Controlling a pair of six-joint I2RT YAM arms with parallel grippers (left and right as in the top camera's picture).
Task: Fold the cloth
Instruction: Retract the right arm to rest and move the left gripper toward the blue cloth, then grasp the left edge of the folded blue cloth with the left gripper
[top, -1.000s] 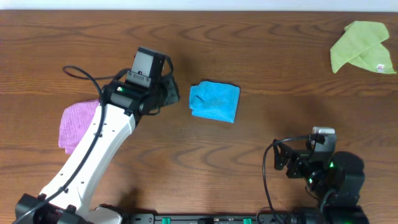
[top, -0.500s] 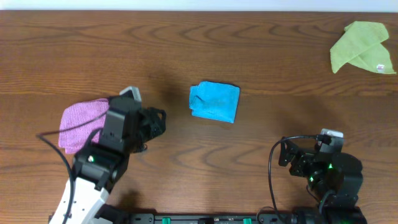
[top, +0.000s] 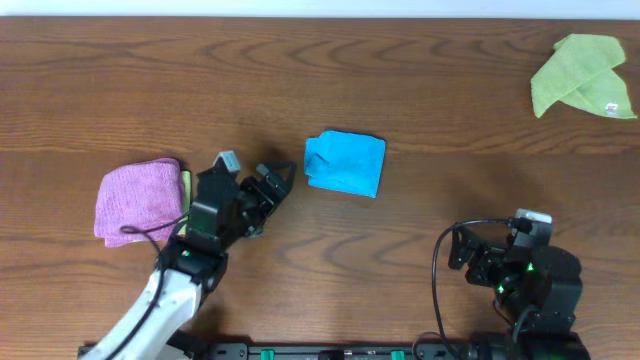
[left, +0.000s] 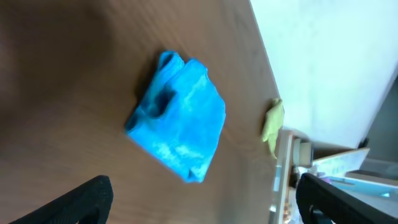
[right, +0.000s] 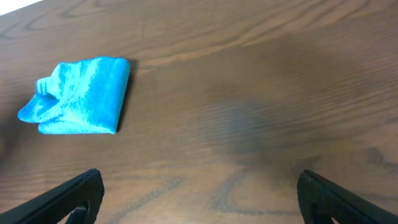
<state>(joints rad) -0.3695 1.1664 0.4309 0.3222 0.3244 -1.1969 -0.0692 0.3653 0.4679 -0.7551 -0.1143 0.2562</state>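
Note:
A blue cloth (top: 345, 165) lies folded into a small rumpled rectangle at the table's middle; nothing touches it. It also appears in the left wrist view as the blue cloth (left: 177, 134) and in the right wrist view as the blue cloth (right: 78, 96). My left gripper (top: 268, 190) is open and empty, a short way left of the cloth and pointing at it. In the wrist view the left gripper (left: 202, 208) has bare wood between its fingers (left: 81, 199). My right gripper (top: 458, 258) stays open and empty near the front right, and the right gripper (right: 202, 199) looks out over the table and the blue cloth.
A pink cloth (top: 138, 198) lies folded at the left, beside my left arm. A green cloth (top: 583, 75) lies crumpled at the far right corner, and the green cloth (left: 272, 121) shows at the table edge in the left wrist view.
My left arm has turned toward the blue cloth and its jaws have opened. The pink cloth is now uncovered. The right arm barely moved.

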